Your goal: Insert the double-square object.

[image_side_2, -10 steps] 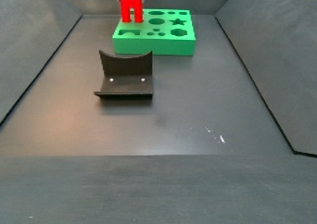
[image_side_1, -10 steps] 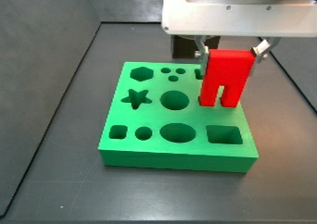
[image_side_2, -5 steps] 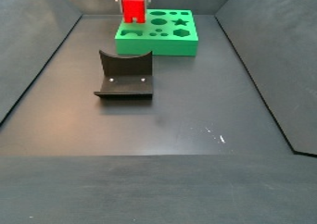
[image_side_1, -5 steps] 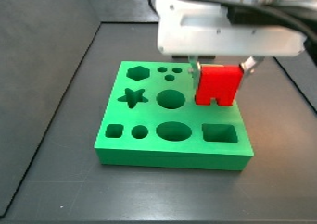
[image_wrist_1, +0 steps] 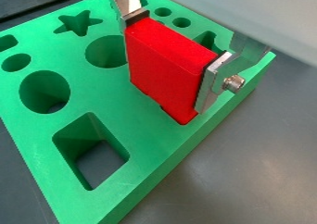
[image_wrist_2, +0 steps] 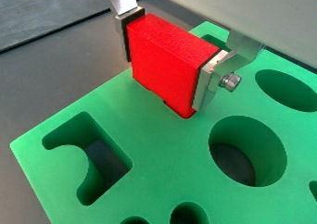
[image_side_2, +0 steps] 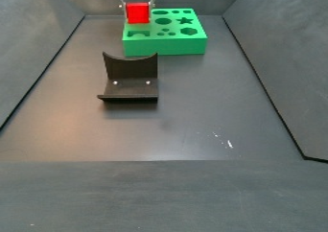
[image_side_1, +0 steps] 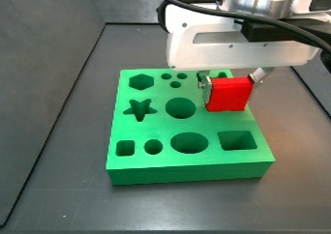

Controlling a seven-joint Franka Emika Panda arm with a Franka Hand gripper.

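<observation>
Over the green board (image_side_1: 192, 126), near its right edge in a side view, the gripper (image_side_1: 230, 81) clenches the double-square object (image_side_1: 229, 93) between its two silver fingers (image_wrist_1: 217, 77), one plate pressed flat on each side. No brand, label or writing can be read on any surface in these views. The double-square object is bright red plastic with a smooth, flat top and plain matte faces; its lower part is sunk into the board in both wrist views (image_wrist_2: 171, 63), so its legs and slot are hidden. Around it the board shows star, hexagon, round, oval and square cutouts. Well apart, toward the middle of the dark floor, the fixture (image_side_2: 129, 79) stands upright; the board sits near the far edge (image_side_2: 160, 33).
</observation>
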